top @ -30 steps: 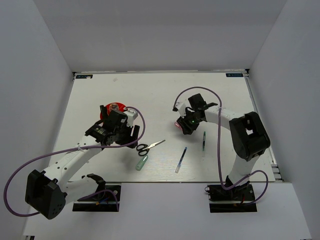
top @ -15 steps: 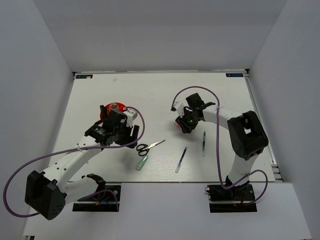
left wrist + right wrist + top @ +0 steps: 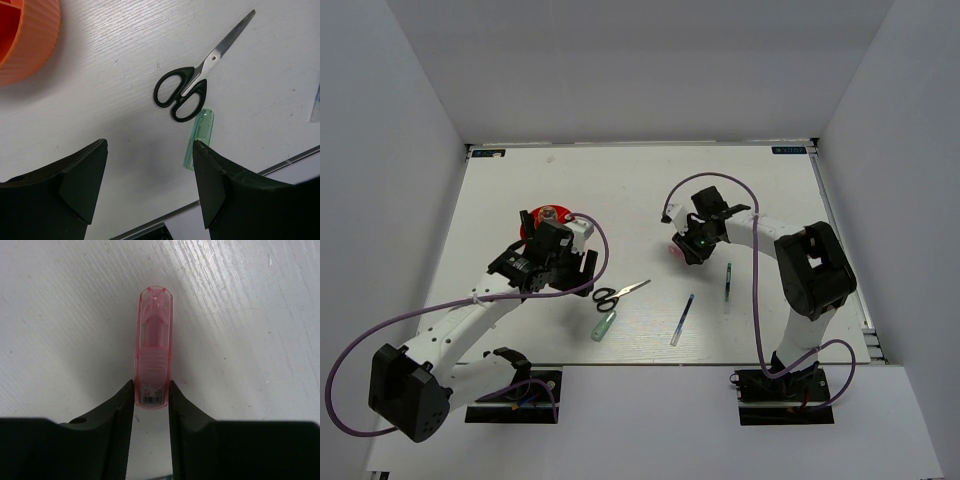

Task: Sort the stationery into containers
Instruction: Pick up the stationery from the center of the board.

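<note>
Right claw [image 3: 151, 390] has drawn in over the last second, and its 2 fingers now press both sides of the pink marker [image 3: 154, 335], which lies flat on the worktop [image 3: 250, 315] right of centre — gripped at one end, not yet lifted. Left claw [image 3: 150, 185] has stayed put, wide open and empty above the worktop, near the black-handled scissors [image 3: 186, 90], the pale green tube [image 3: 198, 139] and the orange cup [image 3: 25, 40]. Sorting looks far from done — scissors, tube, blue pen [image 3: 682, 320] and green pen [image 3: 728, 280] lie loose, and what the cup holds I cannot tell.

The pink marker [image 3: 153, 347] lies flat; closed black-handled scissors [image 3: 202, 70] sit just beside the pale green tube [image 3: 198, 139].
</note>
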Tool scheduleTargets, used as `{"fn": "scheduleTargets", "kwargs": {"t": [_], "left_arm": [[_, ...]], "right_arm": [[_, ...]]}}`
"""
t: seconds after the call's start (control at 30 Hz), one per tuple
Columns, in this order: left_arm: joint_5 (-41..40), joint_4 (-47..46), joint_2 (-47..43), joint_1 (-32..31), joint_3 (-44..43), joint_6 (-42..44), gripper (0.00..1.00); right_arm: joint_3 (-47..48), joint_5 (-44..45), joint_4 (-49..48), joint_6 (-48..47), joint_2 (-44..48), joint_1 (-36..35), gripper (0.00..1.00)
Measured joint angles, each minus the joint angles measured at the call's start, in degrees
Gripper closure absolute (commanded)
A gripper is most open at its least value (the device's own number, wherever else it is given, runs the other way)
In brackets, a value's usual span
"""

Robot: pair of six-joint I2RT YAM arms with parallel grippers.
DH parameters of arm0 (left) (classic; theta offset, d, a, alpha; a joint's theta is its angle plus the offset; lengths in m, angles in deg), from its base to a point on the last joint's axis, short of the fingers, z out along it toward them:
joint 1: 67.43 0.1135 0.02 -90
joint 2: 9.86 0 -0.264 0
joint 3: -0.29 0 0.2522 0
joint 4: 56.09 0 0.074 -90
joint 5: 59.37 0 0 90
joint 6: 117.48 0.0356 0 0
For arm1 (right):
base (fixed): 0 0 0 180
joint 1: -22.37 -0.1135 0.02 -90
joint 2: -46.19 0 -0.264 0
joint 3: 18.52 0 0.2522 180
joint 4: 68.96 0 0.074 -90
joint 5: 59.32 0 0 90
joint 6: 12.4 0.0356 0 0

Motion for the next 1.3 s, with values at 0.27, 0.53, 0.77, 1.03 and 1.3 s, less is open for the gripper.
{"fn": "scheduleTargets", "kwargs": {"t": [0.27, 0.53, 0.77, 1.03, 1.3], "left_arm": [[1.64, -1.88, -1.75, 0.0, 1.92, 0.0, 0.21], [8.94, -7.67, -2.8, 0.04, 4.28, -2.27, 0.25], [16.06, -17.11, 0.68, 0.17, 4.28, -13.81, 0.29], [21.09, -32.13, 7.13, 0.15, 2.6, -32.17, 0.3], [22.6, -42.34, 13.35, -1.11, 0.39, -42.86, 0.31]], "right_arm": [[-1.36, -1.99, 1.51, 0.26, 1.81, 0.0, 0.99], [-3.45, -9.09, 4.57, 1.77, 13.84, 0.02, 1.0], [-5.97, -18.62, 5.38, 3.93, 24.76, -0.24, 1.0], [-8.7, -22.34, 5.01, 4.59, 29.07, -0.55, 1.0], [-9.9, -21.77, 4.9, 4.5, 29.07, -1.57, 1.0]]}}
